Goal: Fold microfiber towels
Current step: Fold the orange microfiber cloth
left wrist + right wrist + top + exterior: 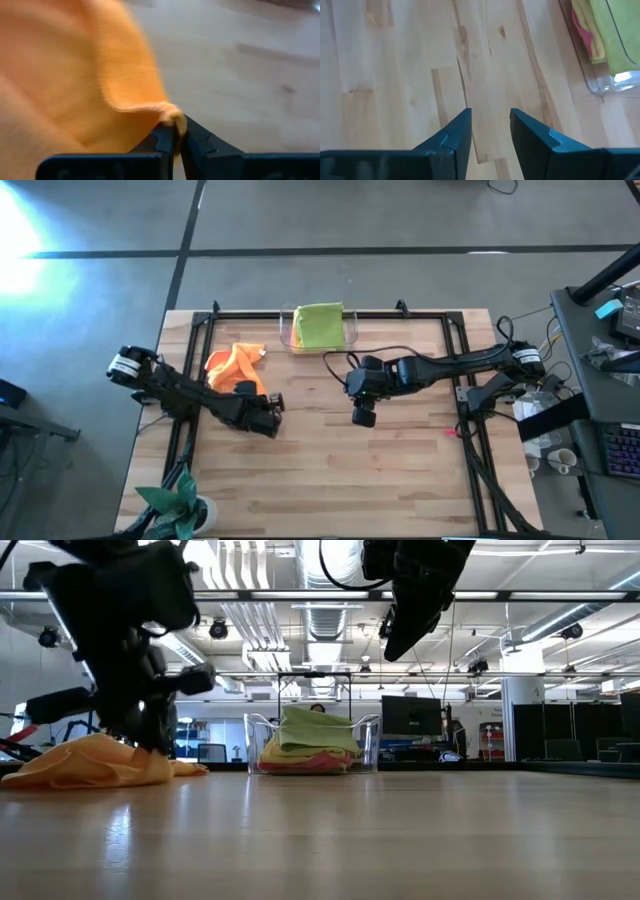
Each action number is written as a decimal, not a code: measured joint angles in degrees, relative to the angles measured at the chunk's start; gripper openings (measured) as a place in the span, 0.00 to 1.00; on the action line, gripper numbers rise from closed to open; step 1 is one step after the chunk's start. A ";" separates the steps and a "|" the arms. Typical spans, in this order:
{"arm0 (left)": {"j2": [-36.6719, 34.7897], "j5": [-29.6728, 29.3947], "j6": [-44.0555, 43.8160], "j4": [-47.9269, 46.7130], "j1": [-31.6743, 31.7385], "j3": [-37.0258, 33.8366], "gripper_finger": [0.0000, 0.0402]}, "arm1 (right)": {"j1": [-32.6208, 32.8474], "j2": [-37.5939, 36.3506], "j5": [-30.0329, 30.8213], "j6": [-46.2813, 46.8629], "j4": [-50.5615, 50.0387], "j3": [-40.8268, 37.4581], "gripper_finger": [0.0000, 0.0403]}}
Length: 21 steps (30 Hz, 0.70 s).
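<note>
An orange towel [232, 366] lies crumpled on the wooden table at the left. My left gripper [268, 423] is shut on its corner, seen close in the left wrist view [176, 131]. My right gripper [363, 416] hangs open and empty above the table's middle [490, 130]. A clear plastic tray [352, 330] at the far middle holds folded towels, a lime green one [319, 325] on top, with yellow and pink ones [587, 42] below. My left gripper pinches a corner [172, 114] of the orange towel between its two fingers, at their free ends. The rest of the cloth trails back toward the table's far left and lies slack on the table [95, 765].
A black frame [330, 313] runs around the table's working area. A green plant-like object [172, 502] stands at the near left corner. Bare wood lies between the two grippers and toward the near edge.
</note>
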 joint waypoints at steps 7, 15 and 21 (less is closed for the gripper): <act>-1.55 7.29 32.96 1.64 -0.90 9.47 0.00 | 0.00 0.00 -0.04 -4.04 -0.36 0.02 0.28; -1.48 17.86 55.37 1.46 -3.67 24.38 0.00 | 0.00 -0.04 -0.13 -8.45 0.09 0.02 0.26; -1.51 17.81 58.99 1.48 -3.98 31.81 0.00 | 0.00 -0.09 -5.24 -7.79 0.12 0.02 0.25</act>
